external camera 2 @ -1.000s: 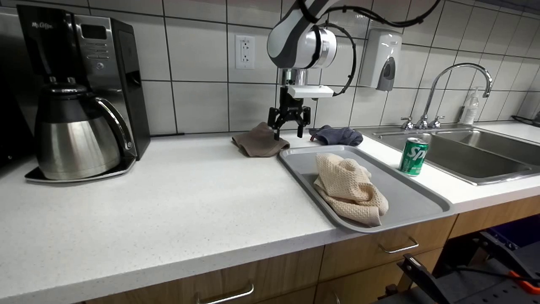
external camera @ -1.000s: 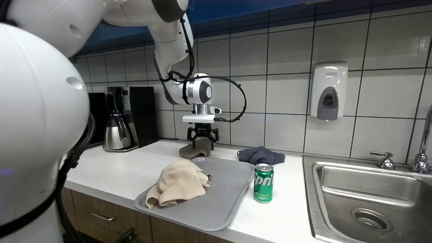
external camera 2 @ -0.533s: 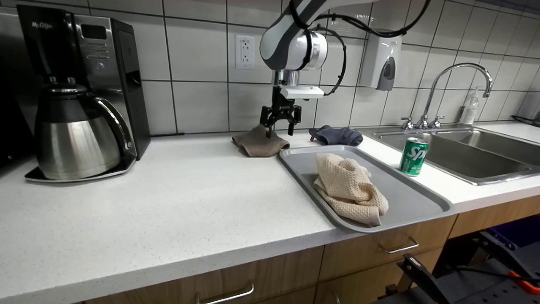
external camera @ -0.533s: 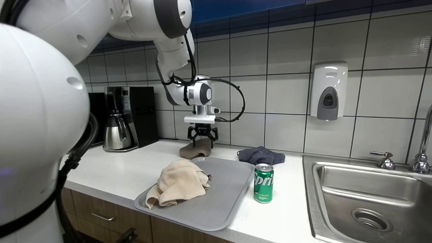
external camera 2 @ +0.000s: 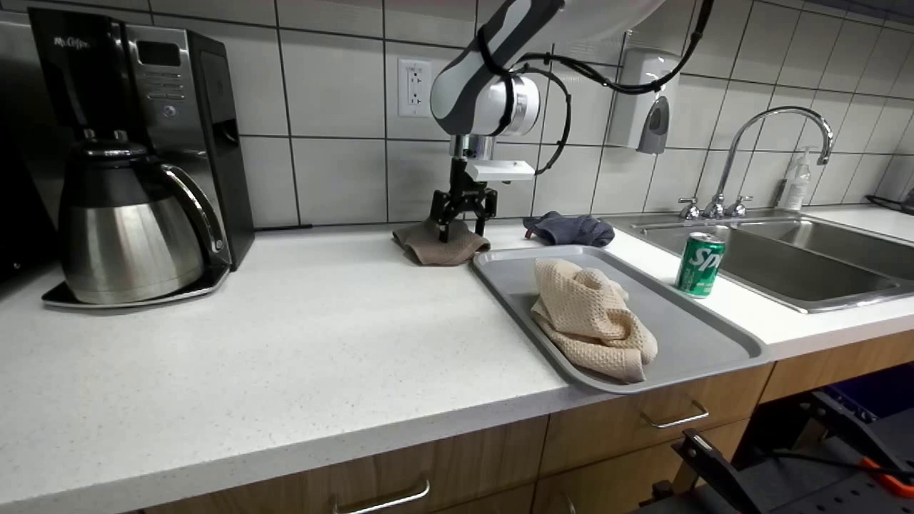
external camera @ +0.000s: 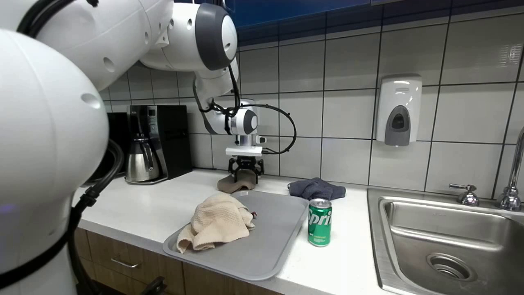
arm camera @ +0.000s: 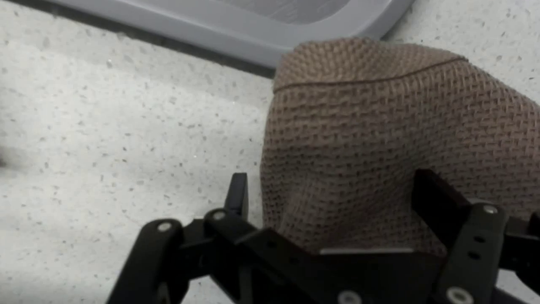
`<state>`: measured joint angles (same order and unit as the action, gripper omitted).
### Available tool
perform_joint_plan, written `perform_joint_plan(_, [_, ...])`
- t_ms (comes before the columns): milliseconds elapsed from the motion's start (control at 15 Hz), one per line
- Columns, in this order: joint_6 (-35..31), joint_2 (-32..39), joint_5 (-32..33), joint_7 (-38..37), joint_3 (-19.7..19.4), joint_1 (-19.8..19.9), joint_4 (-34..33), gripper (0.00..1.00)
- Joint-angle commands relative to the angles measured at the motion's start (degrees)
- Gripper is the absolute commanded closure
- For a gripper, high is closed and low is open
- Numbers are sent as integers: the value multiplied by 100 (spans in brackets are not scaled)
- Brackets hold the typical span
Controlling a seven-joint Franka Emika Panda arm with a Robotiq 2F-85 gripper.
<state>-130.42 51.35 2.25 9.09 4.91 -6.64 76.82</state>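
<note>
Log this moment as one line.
tool: open, empty | at: edge of brown woven cloth, contact unclear | beige waffle-weave cloth: on gray tray | Sprite can: upright beside tray | navy cloth: bunched on white countertop

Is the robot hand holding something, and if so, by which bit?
Nothing is held. The gripper is open at the brown cloth, and the wrist view shows a gap between one finger and the cloth's edge.

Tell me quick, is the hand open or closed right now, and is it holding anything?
Hand: open, holding nothing; it is right at the brown cloth, but whether they touch can't be told.
</note>
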Motion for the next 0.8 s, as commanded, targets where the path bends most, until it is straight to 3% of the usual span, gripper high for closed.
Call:
perform_joint_plan(0, [393,301,-8,261,143,46,-563,0])
perform_joint_plan(667, [863,511,27,388,168,-9,-861,0])
perform_joint_plan(733, [897,502,38,397,165,-24,-882,25])
